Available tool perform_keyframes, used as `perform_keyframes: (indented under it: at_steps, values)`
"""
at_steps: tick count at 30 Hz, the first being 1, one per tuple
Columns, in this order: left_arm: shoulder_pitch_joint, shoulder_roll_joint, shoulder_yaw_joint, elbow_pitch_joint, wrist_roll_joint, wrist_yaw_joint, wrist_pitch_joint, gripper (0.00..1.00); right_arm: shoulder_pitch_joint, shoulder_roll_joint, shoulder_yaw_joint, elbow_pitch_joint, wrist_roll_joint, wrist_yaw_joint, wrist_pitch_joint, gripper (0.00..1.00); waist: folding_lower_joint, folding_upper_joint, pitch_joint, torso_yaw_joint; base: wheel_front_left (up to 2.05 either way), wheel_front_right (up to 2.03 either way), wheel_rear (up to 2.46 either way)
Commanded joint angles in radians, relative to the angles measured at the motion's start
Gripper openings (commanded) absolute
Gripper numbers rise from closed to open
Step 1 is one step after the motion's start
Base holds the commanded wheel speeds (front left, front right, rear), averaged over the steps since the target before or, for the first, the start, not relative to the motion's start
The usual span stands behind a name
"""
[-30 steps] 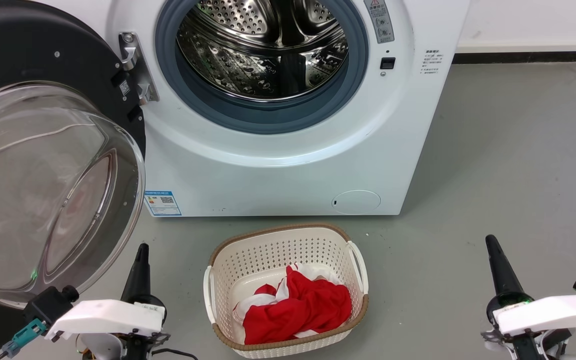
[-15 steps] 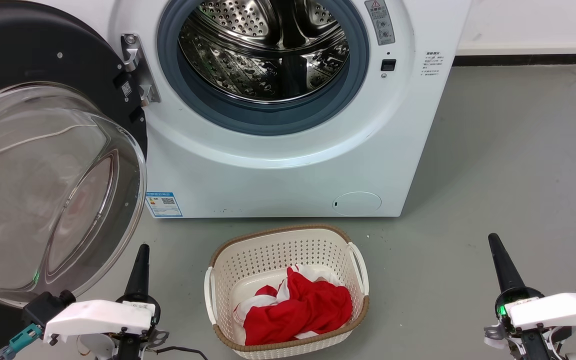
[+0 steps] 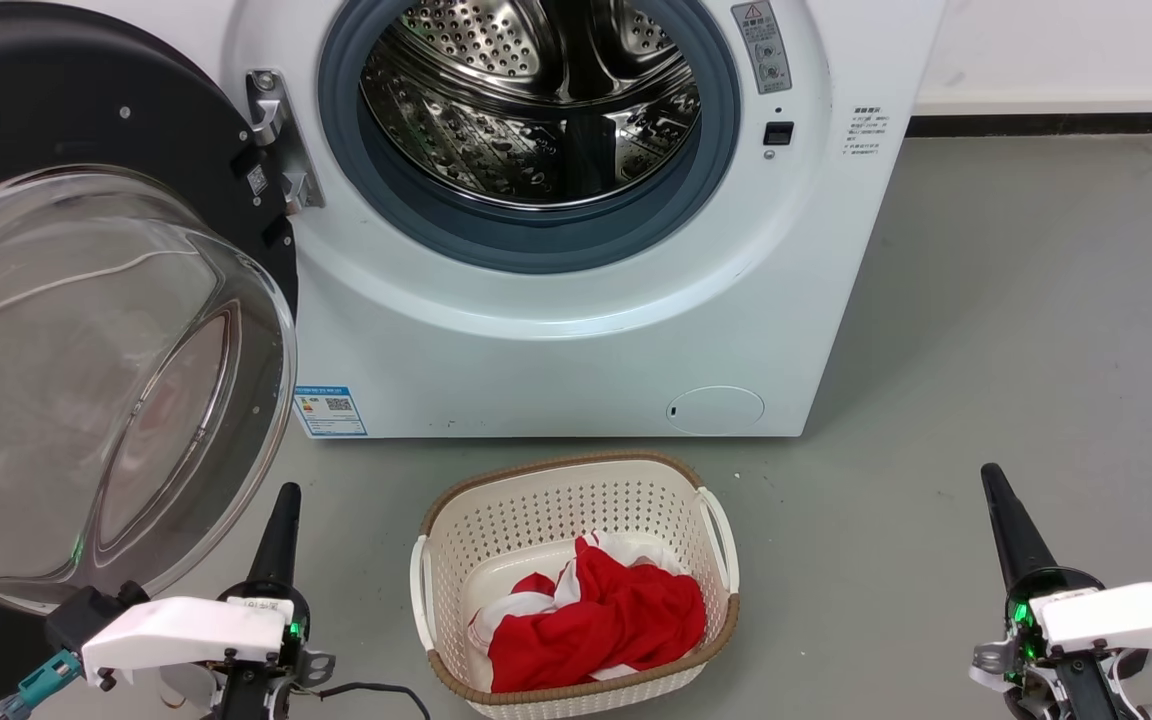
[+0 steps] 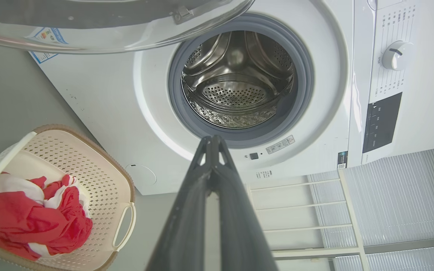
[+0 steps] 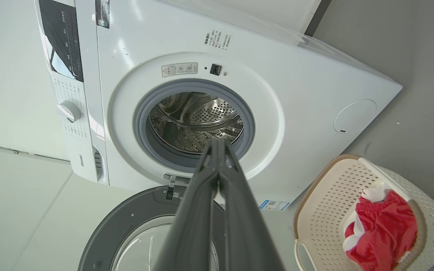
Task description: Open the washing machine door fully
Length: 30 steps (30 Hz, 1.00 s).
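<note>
The large round glossy black washing machine door [image 3: 106,330], with its bulging clear glass bowl, is seen swung wide open at the left of the white front-loading washing machine [image 3: 556,370].
The perforated steel drum [image 3: 536,100] is exposed inside the grey rubber ring [image 3: 536,245]. A cream perforated plastic basket [image 3: 556,505] is set on the grey floor [image 3: 986,350] just before the machine, and a crumpled red and white cloth [image 3: 606,620] is held in it. The left claw [image 3: 286,495] is seen beside the glass bowl and the right claw [image 3: 991,478] well apart from the basket, each drawn together into one dark taper with nothing gripped.
</note>
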Motion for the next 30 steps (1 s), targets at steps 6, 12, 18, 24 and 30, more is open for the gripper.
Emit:
perform_keyframes:
  at_steps: [6, 12, 18, 24, 30]
  values:
    - [-0.019, -0.001, 0.01, 0.003, -0.069, -0.011, 0.019, 0.0, -0.029, -0.003, -0.01, 0.007, 0.069, 0.0, 0.014, 0.0, 0.0, 0.0, -0.002, 0.001, 0.0, 0.0, 0.0]
    - [-0.022, -0.002, 0.014, 0.008, -0.119, -0.017, 0.033, 0.0, -0.031, -0.002, -0.016, 0.014, 0.117, 0.0, 0.026, 0.0, 0.0, 0.0, -0.004, 0.002, 0.0, 0.0, 0.0]
    - [-0.024, -0.003, 0.018, 0.014, -0.168, -0.02, 0.045, 0.0, -0.035, 0.0, -0.022, 0.02, 0.164, 0.0, 0.037, 0.0, 0.0, 0.0, -0.006, 0.003, 0.0, 0.0, 0.0]
    - [-0.027, -0.004, 0.023, 0.019, -0.214, -0.027, 0.056, 0.0, -0.041, 0.001, -0.028, 0.027, 0.207, 0.0, 0.046, 0.0, 0.0, 0.0, -0.008, 0.004, 0.0, 0.0, 0.0]
    - [-0.024, -0.005, 0.028, 0.023, -0.257, -0.03, 0.068, 0.0, -0.046, 0.003, -0.033, 0.034, 0.249, 0.0, 0.056, 0.0, 0.0, 0.0, -0.01, 0.005, 0.0, 0.0, 0.0]
